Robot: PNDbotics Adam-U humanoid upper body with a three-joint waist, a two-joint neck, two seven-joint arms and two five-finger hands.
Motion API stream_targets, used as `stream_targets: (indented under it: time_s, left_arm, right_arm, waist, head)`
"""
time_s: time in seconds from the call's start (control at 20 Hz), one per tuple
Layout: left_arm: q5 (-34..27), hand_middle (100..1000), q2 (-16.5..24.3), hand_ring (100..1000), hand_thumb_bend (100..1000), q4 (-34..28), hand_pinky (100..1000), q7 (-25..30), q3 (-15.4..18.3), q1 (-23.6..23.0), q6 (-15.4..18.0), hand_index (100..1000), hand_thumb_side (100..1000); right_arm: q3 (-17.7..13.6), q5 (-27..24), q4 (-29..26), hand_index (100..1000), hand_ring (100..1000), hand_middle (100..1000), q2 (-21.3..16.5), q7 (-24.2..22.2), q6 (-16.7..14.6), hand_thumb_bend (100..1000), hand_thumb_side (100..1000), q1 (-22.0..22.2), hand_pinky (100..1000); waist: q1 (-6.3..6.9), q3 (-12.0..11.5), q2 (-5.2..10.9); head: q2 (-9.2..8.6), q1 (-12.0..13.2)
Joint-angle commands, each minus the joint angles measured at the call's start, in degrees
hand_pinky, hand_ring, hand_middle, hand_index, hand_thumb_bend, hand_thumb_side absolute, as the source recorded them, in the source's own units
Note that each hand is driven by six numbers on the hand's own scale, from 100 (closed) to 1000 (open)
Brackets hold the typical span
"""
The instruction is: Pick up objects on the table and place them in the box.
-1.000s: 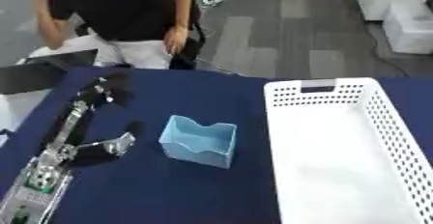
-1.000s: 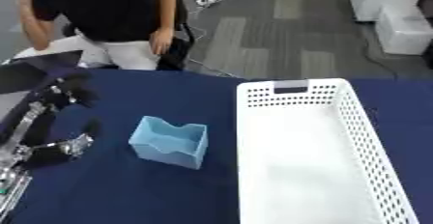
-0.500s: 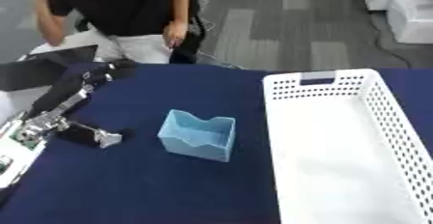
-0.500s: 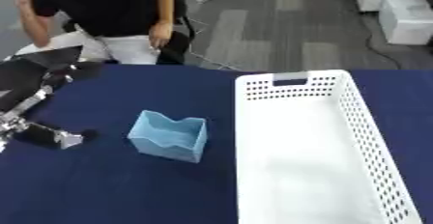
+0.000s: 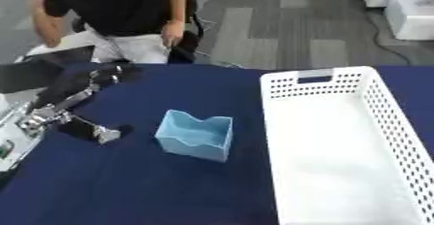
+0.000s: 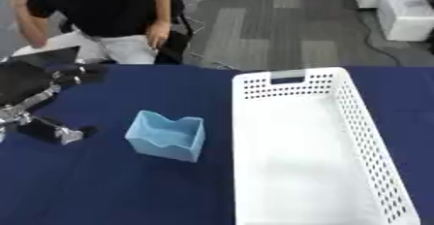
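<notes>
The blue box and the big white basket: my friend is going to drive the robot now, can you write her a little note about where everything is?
Left hand: at the table's left side, fingers stretched toward the far edge, thumb out, holding nothing.
Right hand: not in view.
Blue box: open top, sits on the dark blue table between the left hand and the white basket, touching neither.
Done: nothing shows inside the basket.
Left: pick up the blue box and put it in the basket.
</notes>
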State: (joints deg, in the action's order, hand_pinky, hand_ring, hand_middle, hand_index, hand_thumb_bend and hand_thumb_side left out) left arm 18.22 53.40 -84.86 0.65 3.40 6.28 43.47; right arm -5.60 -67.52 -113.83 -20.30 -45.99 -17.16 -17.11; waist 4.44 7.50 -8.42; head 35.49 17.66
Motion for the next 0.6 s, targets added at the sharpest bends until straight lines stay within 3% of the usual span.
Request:
stream_targets:
  time_s: [0.05, 0.35, 0.5, 0.6]
  left_arm:
    - [-1.98, 910, 3.56, 847, 288, 0.73, 825, 1.49, -1.59, 1.95, 0.74, 924, 412]
    - [-2.13, 880, 5.23, 824, 353, 3.72, 795, 3.33, -3.57, 5.63, 2.18, 908, 440]
    - [0.13, 879, 5.78, 833, 533, 5.37, 801, 4.56, -4.29, 7.04, 4.04, 921, 556]
    - [2.25, 897, 6.06, 847, 561, 6.68, 810, 6.79, -5.06, 7.77, 5.94, 947, 639]
  right_arm:
    - [0.10, -0.03, -0.76, 867, 791, 837, -1.26, -0.60, -0.28, 100, 896, -0.64, 789]
    - [0.26, -0.22, -0.76, 865, 790, 834, -1.33, -0.70, -0.09, 100, 899, -0.95, 787]
    - [0.28, -0.23, -0.76, 865, 790, 833, -1.35, -0.81, -0.06, 100, 897, -1.06, 787]
    - [0.31, -0.23, -0.76, 865, 790, 833, -1.37, -0.91, -0.07, 100, 897, -1.13, 787]
  waist:
    - [0.05, 0.20, 0.55]
    - [0.22, 0.67, 0.40]
    - [0.25, 0.87, 0.27]
    - [0.27, 0.98, 0.19]
  head:
    - [0.11, 0.30]
    - [0.10, 0.35]
    - [0.17, 0.41]
    - [0.23, 0.47]
